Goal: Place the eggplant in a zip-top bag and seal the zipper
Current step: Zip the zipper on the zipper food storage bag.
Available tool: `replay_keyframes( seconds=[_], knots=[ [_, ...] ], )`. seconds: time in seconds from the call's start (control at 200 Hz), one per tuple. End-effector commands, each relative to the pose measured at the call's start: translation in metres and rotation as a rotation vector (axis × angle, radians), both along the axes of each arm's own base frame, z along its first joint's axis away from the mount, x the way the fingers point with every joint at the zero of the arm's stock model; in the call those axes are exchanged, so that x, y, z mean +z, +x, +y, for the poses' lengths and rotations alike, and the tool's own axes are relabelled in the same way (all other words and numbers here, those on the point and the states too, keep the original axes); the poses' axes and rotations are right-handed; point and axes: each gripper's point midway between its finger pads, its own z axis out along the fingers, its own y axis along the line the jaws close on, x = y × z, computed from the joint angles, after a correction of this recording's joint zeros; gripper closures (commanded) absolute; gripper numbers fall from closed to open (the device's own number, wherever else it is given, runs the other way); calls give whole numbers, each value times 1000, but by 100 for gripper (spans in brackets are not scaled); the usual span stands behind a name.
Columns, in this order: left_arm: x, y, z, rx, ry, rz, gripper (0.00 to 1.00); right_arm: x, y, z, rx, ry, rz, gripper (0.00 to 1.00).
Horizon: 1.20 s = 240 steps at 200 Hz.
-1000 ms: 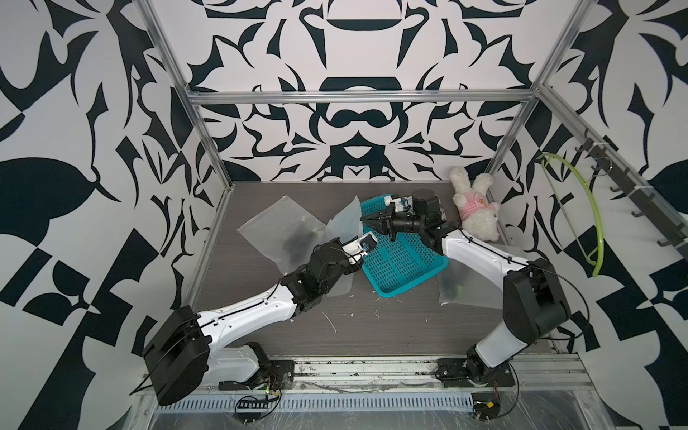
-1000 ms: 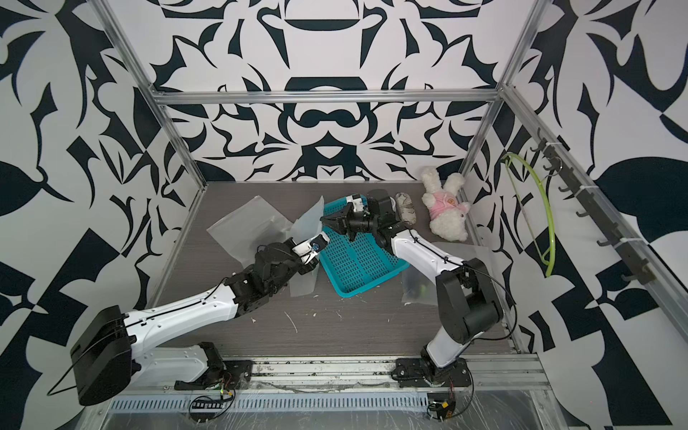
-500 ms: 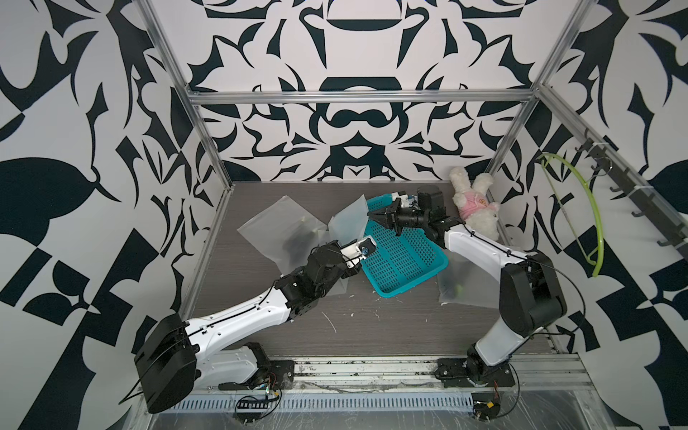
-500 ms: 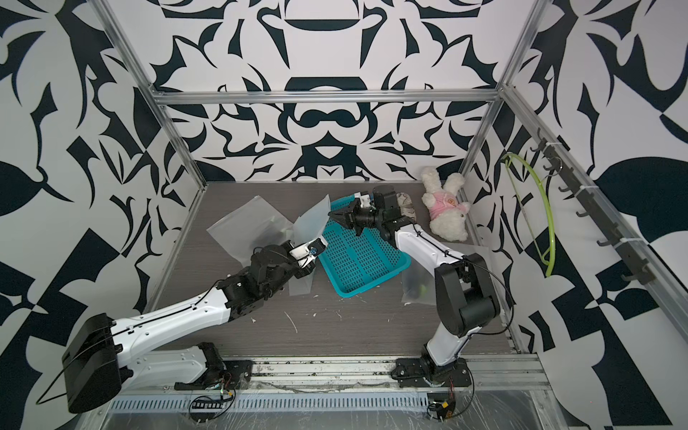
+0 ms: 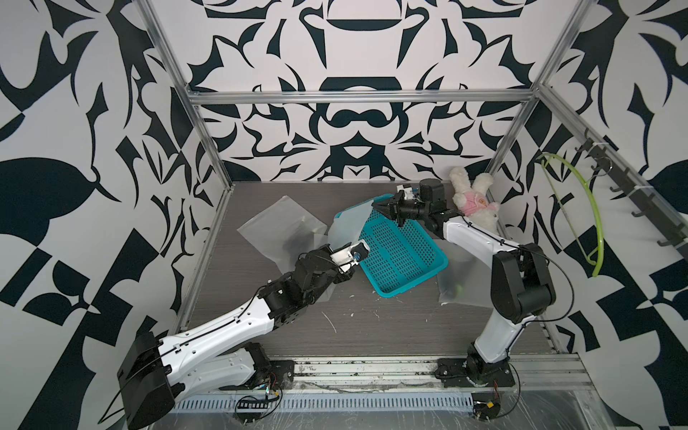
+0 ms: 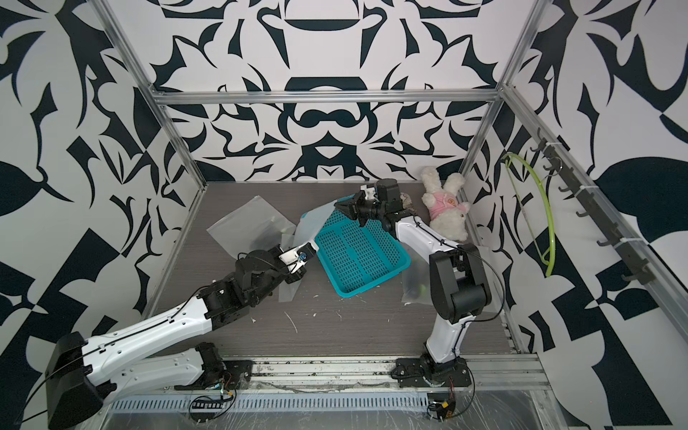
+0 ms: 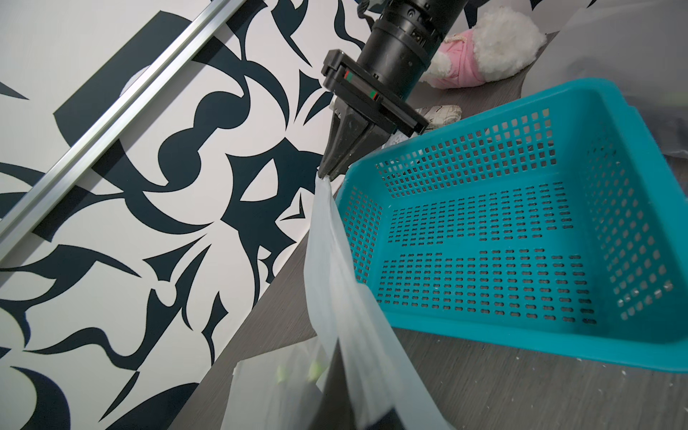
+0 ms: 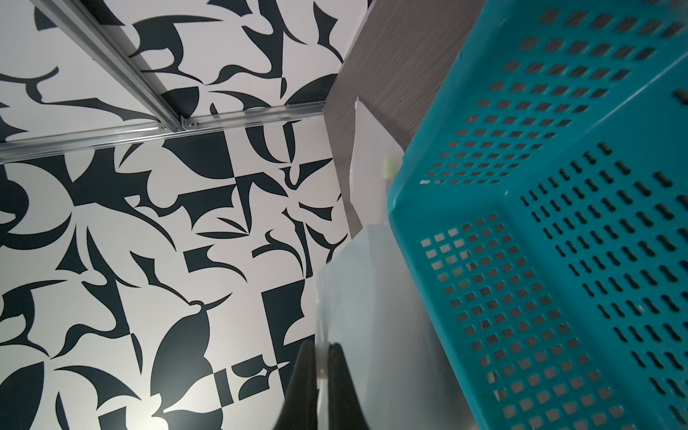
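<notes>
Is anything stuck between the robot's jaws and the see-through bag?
Nothing visible is. The right gripper is shut on the far end of the bag, and the left gripper is shut on its near end. The teal basket only stands right beside the bag, not between.

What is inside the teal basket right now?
Nothing but a few white specks: in the left wrist view the teal basket has a bare perforated floor. In a top view the right gripper and the zip-top bag it pinches cover one far corner.
</notes>
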Motion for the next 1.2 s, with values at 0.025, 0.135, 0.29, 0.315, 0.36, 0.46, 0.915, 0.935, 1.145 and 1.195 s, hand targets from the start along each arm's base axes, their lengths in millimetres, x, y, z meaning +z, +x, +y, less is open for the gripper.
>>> replay_keyframes(
  seconds=[0.025,0.135,0.29,0.315,0.36,0.46,0.915,0.935,1.145,1.195],
  knots=[
    [1,-13,3,-28,-8,14,100,25,31,-20,-115,-22,-108,95],
    [2,-16,6,-25,-14,11,100,22,36,-21,-120,-26,-104,95],
    [6,-18,11,-18,-24,8,100,22,38,-21,-120,-26,-110,93],
    [6,-19,11,-17,-23,9,100,23,38,-21,-119,-26,-116,93],
    [7,-19,12,-16,-29,9,100,26,38,-21,-116,-28,-127,91],
    [8,-19,14,-11,-38,8,100,34,37,-21,-108,-36,-160,83],
    [28,-15,47,78,-256,78,100,59,26,-28,-66,-109,-294,70],
    [29,-14,50,86,-281,95,100,58,25,-28,-66,-119,-296,70],
    [40,1,103,280,-602,237,100,53,22,-30,-62,-146,-298,69],
    [39,3,121,359,-679,263,100,53,22,-30,-58,-151,-302,69]
  ],
)
